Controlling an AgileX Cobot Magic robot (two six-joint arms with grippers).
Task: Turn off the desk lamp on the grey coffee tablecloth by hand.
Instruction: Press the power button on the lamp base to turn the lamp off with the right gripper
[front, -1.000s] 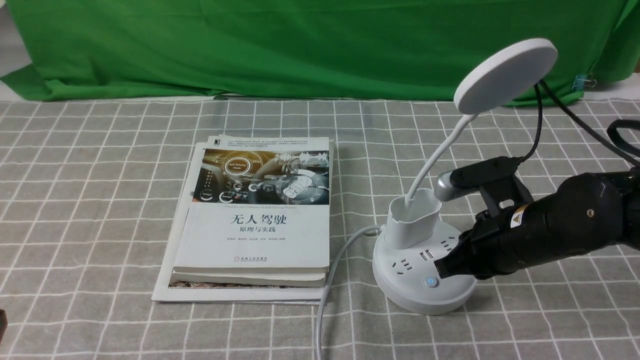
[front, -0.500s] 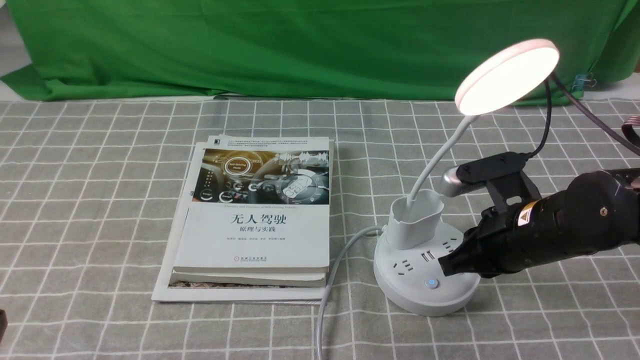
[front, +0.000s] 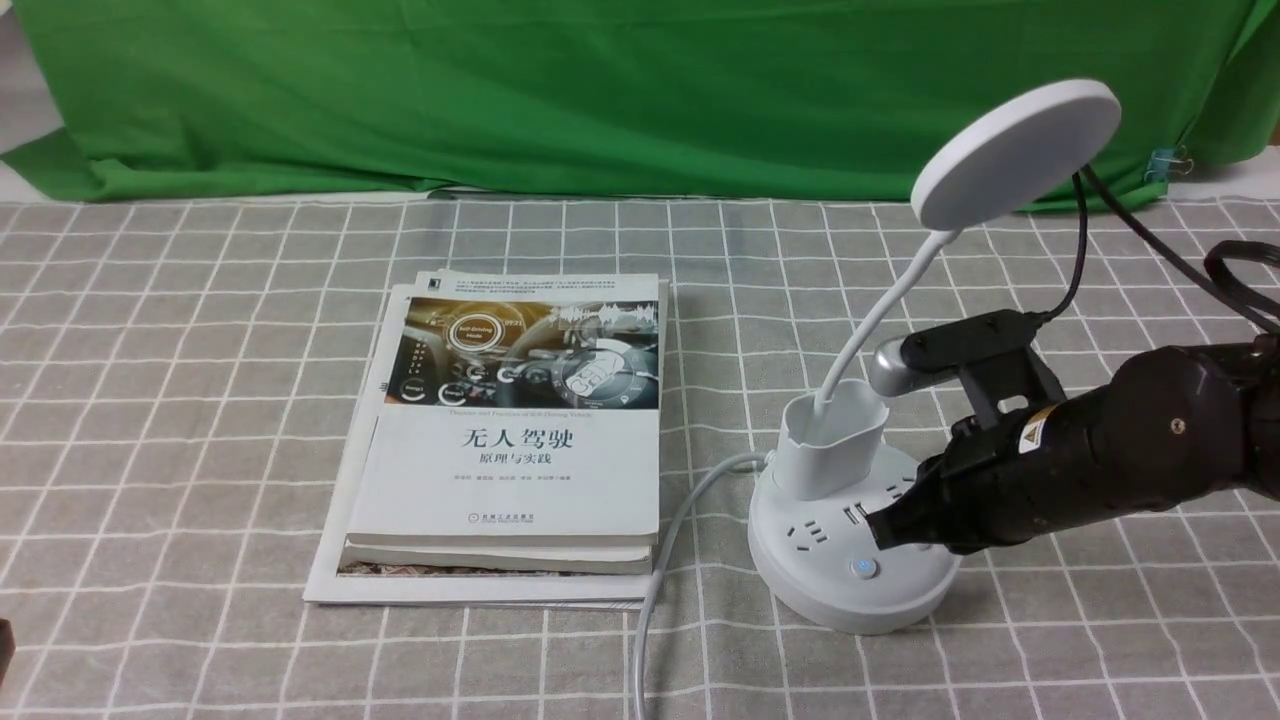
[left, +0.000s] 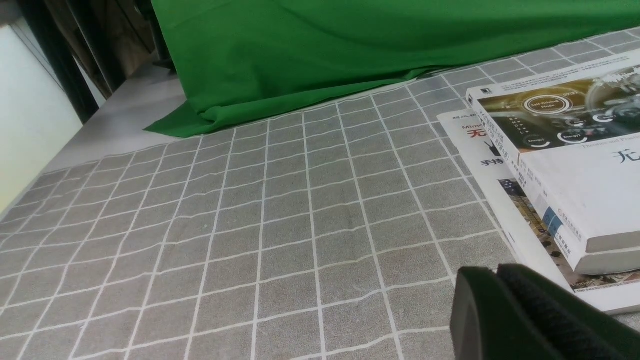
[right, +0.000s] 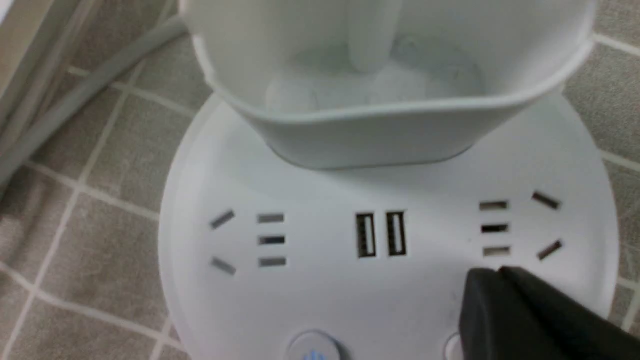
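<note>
The white desk lamp (front: 850, 560) stands on the grey coffee tablecloth (front: 200, 400) at the right. Its disc head (front: 1015, 150) is dark. The right gripper (front: 880, 528), the hand, is shut and rests its tip on the round base beside the pen-cup holder (front: 830, 445). In the right wrist view the shut tip (right: 492, 280) covers most of one button (right: 454, 346); the other button (right: 312, 347) glows blue. The left gripper (left: 492, 272) is shut and empty, well above the cloth beside the books.
A stack of books (front: 510, 440) lies mid-cloth, left of the lamp; it also shows in the left wrist view (left: 565, 165). The lamp's white cord (front: 660, 560) runs along the books toward the front edge. A green cloth backdrop (front: 600, 90) closes the far side.
One second ago the lamp head was dark, half a second ago it was lit, and now it is dark again. The right gripper rose slightly, then came back down on the base.
</note>
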